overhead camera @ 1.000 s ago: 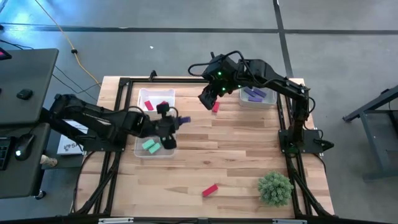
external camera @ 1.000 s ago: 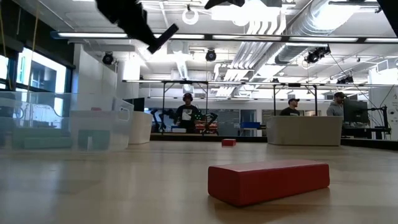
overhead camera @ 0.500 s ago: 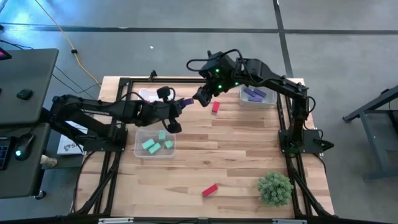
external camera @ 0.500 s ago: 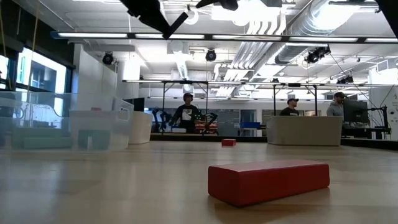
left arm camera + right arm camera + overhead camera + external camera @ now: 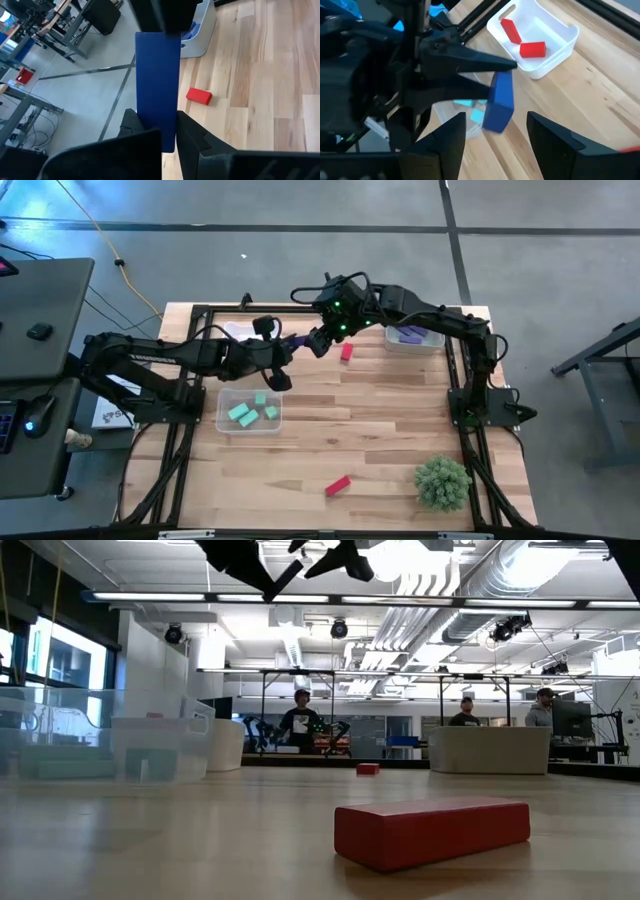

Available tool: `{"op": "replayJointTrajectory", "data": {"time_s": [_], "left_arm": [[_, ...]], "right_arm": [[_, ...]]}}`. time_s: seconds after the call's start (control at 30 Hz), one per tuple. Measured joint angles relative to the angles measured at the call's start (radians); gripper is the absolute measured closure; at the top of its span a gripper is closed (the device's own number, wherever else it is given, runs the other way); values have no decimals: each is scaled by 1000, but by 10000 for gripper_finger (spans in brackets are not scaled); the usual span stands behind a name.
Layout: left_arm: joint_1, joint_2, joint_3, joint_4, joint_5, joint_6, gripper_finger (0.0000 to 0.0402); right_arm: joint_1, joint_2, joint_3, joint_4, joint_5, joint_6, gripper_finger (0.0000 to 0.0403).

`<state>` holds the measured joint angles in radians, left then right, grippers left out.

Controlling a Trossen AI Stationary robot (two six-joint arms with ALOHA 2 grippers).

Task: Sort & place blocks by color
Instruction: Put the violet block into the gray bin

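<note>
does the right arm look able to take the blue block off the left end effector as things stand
Probably yes. The left end effector holds the blue block by one end above the table, its other end sticking out bare. The right end effector is open, its fingers either side of that free end with nothing between.

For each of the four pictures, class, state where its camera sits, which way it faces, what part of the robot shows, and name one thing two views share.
High view: above the table, looking straight down; both arms, left gripper meeting right gripper.
Low view: at tabletop height, looking level past a red block into the room; grippers at top.
Left wrist view: on the left arm, looking past its fingers.
Right wrist view: on the right arm, facing the left gripper.
Shared: both wrist views show the blue block.
</note>
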<state>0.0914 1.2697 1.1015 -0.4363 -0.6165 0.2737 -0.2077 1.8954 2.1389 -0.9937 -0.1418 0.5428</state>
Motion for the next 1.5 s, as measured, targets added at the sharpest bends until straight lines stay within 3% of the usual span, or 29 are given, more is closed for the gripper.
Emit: {"op": "replayJointTrajectory", "data": {"time_s": [0.5, 1.0, 1.3, 1.5], "left_arm": [[0, 0, 0, 0, 6, 18, 401], [0, 0, 0, -1, 3, 18, 401], [0, 0, 0, -1, 3, 51, 396], [0, 0, 0, 0, 4, 46, 366]], "right_arm": [[-2, 1, -116, 154, -15, 37, 210], [-5, 0, -126, 178, 25, -1, 363], [-4, 0, -126, 164, 30, -44, 362], [-11, 0, -126, 150, 35, -92, 365]]}}
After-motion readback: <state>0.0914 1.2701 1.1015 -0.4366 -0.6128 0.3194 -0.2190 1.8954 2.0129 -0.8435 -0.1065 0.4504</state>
